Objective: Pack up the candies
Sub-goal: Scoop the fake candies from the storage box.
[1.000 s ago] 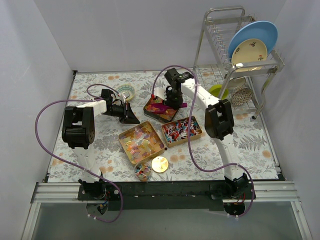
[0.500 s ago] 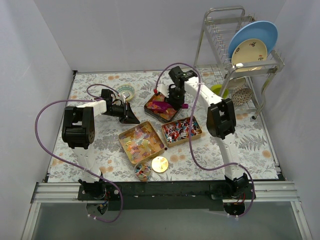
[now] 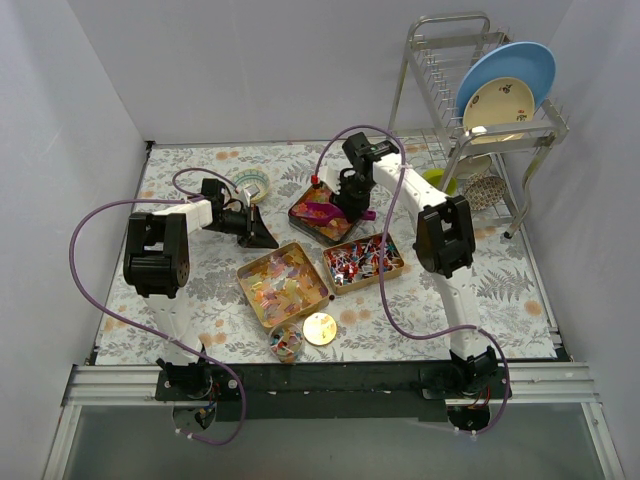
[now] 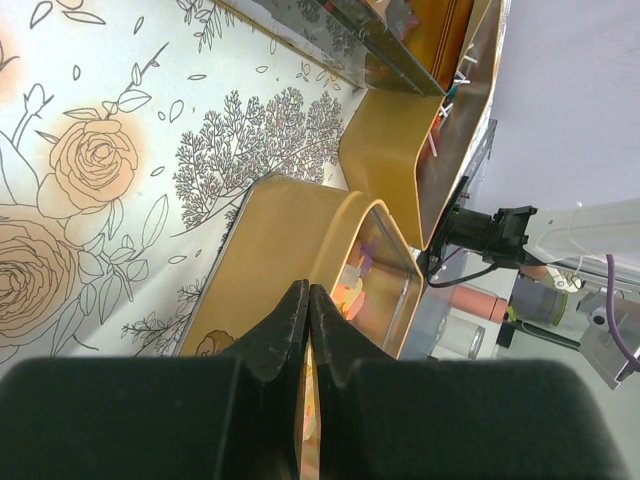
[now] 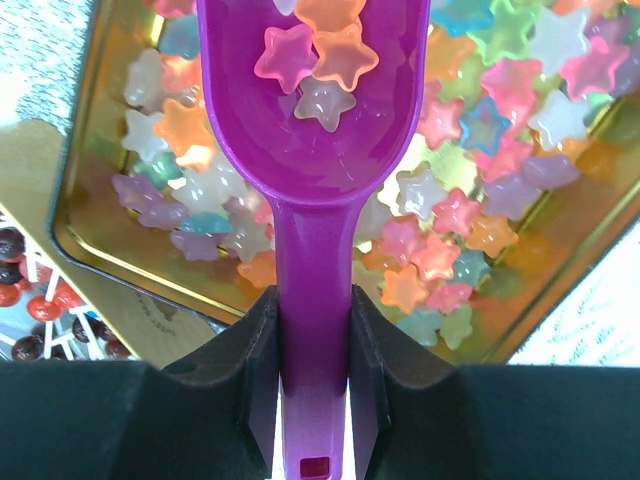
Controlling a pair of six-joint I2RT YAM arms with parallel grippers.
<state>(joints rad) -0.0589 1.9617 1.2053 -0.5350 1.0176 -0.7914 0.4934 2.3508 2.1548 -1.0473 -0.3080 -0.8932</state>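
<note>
Three gold tins hold the candies: bright star jellies [image 3: 312, 222] at the back, pale gummies [image 3: 283, 283] in front, and lollipops to the right. My right gripper [image 3: 350, 203] is shut on the handle of the magenta scoop [image 3: 328, 213] over the jelly tin. In the right wrist view the gripper [image 5: 313, 300] clamps the scoop [image 5: 312, 150], which carries several star jellies [image 5: 320, 60] above the jelly tin [image 5: 75, 235]. My left gripper [image 3: 263, 236] is shut and empty, left of the tins. In the left wrist view its tips [image 4: 308, 292] meet in front of the gummy tin [image 4: 290, 235].
A small round jar [image 3: 287, 343] with candies and a round gold lid [image 3: 320, 328] sit near the front. A patterned bowl [image 3: 250, 183] lies behind the left gripper. A dish rack [image 3: 445, 60] with a blue plate [image 3: 505, 75] and a green bowl [image 3: 433, 182] stand at back right.
My right gripper has shifted slightly right and back with the scoop over the jelly tin. The left arm has not moved.
</note>
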